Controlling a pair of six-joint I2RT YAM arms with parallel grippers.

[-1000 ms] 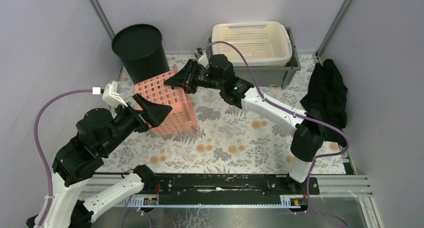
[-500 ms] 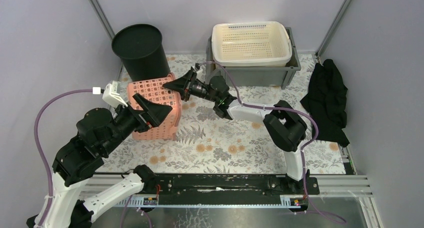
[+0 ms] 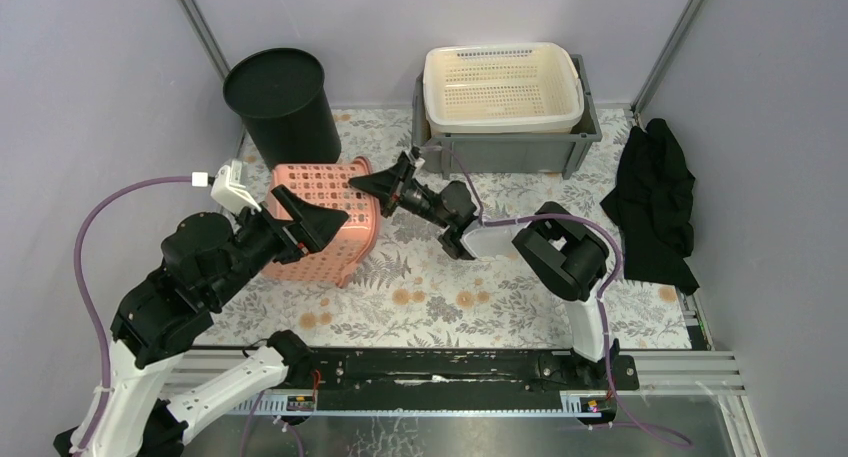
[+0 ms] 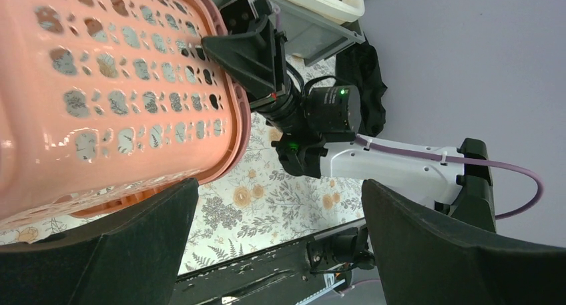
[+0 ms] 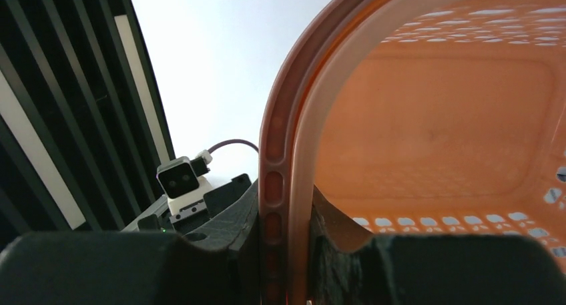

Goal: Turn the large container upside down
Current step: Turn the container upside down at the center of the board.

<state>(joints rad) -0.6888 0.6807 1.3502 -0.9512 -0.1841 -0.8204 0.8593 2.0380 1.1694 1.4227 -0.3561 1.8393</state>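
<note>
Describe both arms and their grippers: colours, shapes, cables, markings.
The left arm and right arm have black joints and white links, each trailed by a purple cable. The left gripper and right gripper carry black wedge-shaped fingers. A white camera block sits on the left wrist; a green light glows on the right.

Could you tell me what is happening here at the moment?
The salmon-pink perforated plastic basket is partway through being flipped. The right gripper is clamped on its rim, while the left gripper hangs wide open at the basket's near side, gripping nothing. The basket is tipped far over above the floral table mat, one side uppermost, and does not look flat on its rim yet.
</note>
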